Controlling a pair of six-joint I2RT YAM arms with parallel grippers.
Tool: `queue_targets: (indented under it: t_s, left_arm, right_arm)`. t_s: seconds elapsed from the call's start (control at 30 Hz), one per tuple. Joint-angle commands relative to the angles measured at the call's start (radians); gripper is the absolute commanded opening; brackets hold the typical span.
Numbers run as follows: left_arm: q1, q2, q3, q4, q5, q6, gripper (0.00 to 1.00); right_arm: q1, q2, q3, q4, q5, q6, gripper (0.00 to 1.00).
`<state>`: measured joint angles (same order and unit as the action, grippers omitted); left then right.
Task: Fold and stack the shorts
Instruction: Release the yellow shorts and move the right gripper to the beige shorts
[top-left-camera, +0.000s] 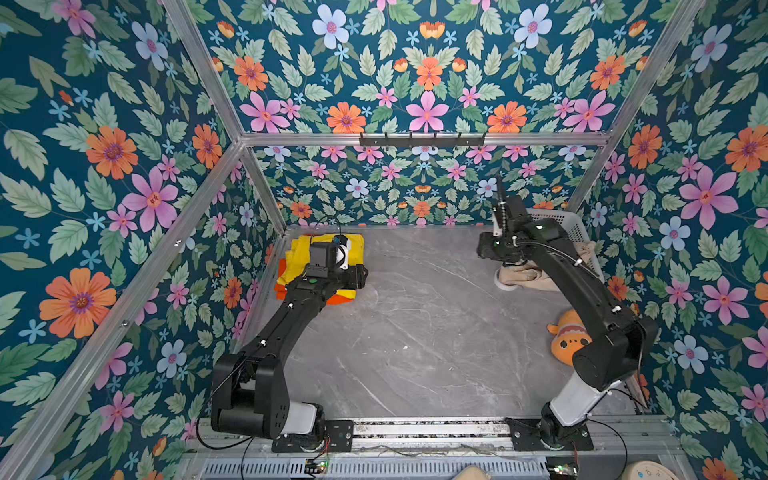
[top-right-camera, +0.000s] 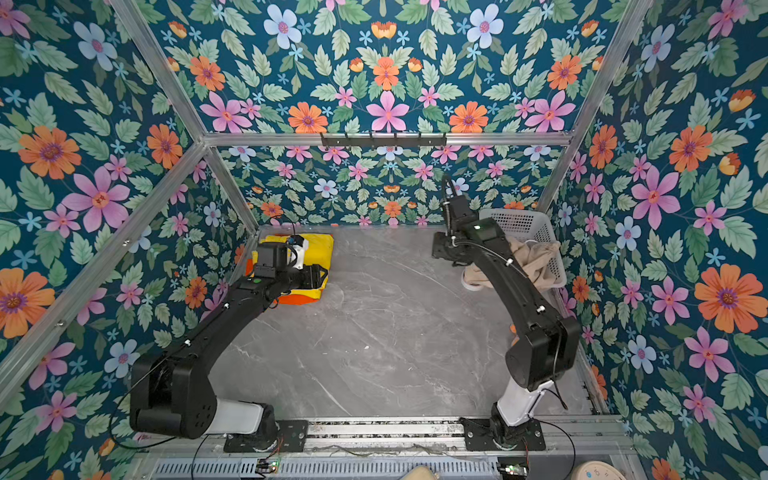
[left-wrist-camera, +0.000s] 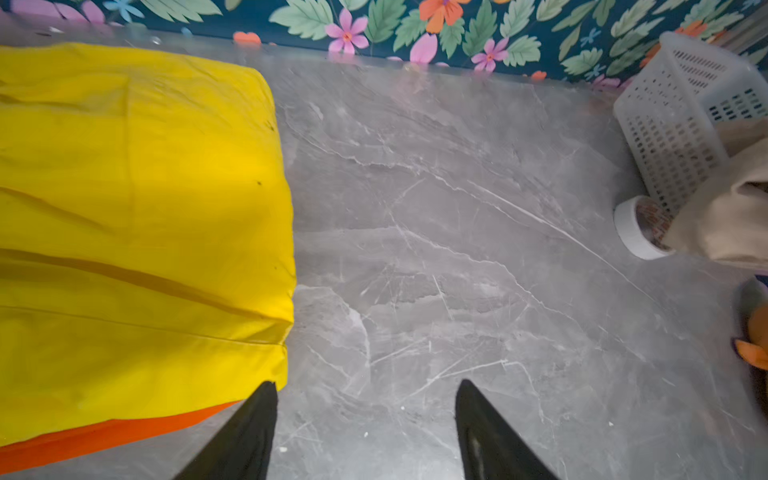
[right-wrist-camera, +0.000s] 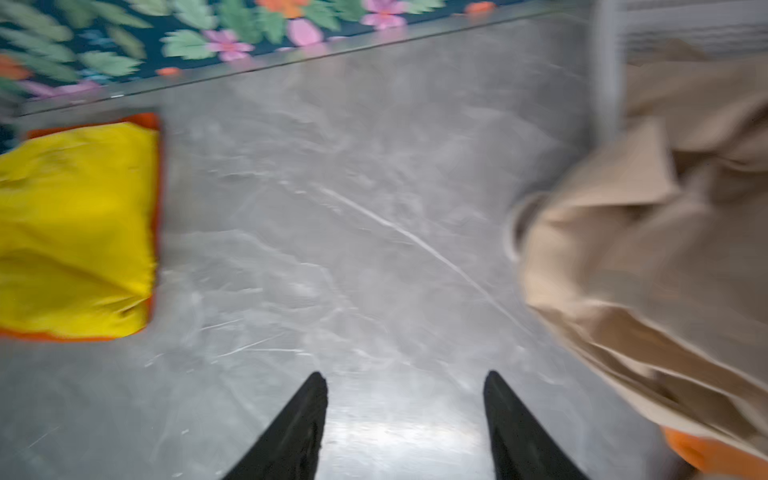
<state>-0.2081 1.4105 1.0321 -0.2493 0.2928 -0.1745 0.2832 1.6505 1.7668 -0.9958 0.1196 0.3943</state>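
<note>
Beige shorts (top-left-camera: 525, 277) spill from basket (top-left-camera: 575, 230) onto tabletop (top-left-camera: 415, 324). Yellow pair (left-wrist-camera: 137, 208) folded atop orange pair (left-wrist-camera: 104, 440), well apart from basket. Left jaws, right jaws spread, empty. We judge beige light, limp, bunched: pinch waistband edge, expect sag.

Table (top-left-camera: 415, 324) middle open, yellow shorts (top-left-camera: 358, 249) back left, basket (top-left-camera: 570, 226) back right

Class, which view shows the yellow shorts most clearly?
The left wrist view: the yellow shorts fill much of it, sharp. In both top views the left arm hides part of them; the right wrist view blurs them.
</note>
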Motion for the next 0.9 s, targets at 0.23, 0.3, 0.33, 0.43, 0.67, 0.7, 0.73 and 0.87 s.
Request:
queue_targets:
  t_s: [0.23,0.3,0.33,0.43,0.67,0.7,0.73,0.87]
  left_arm:
    - [-0.094,0.060,0.023,0.044,-0.027,-0.026,0.69]
    - [-0.110,0.067,0.025,0.045,-0.033,-0.028,0.69]
    - [-0.118,0.072,0.026,0.045,-0.035,-0.029,0.69]
    - [-0.134,0.082,0.032,0.046,-0.038,-0.029,0.69]
    - [-0.161,0.089,0.032,0.046,-0.055,-0.036,0.69]
    - [-0.162,0.087,0.032,0.045,-0.058,-0.036,0.69]
    - [-0.162,0.087,0.034,0.041,-0.061,-0.036,0.69]
    - [-0.163,0.087,0.038,0.034,-0.076,-0.033,0.69]
  right_arm:
    - [-0.453,-0.357,-0.443,0.164,-0.194,0.140,0.99]
    - [-0.501,-0.372,-0.486,0.195,-0.227,0.150,0.99]
    - [-0.514,-0.365,-0.493,0.199,-0.235,0.149,0.99]
    - [-0.520,-0.335,-0.497,0.244,-0.267,0.141,0.99]
    - [-0.522,-0.221,-0.478,0.362,-0.315,0.165,0.98]
    - [-0.522,-0.200,-0.473,0.379,-0.322,0.169,0.97]
    - [-0.522,-0.179,-0.468,0.393,-0.326,0.172,0.95]
    - [-0.530,-0.099,-0.425,0.372,-0.296,0.191,0.71]
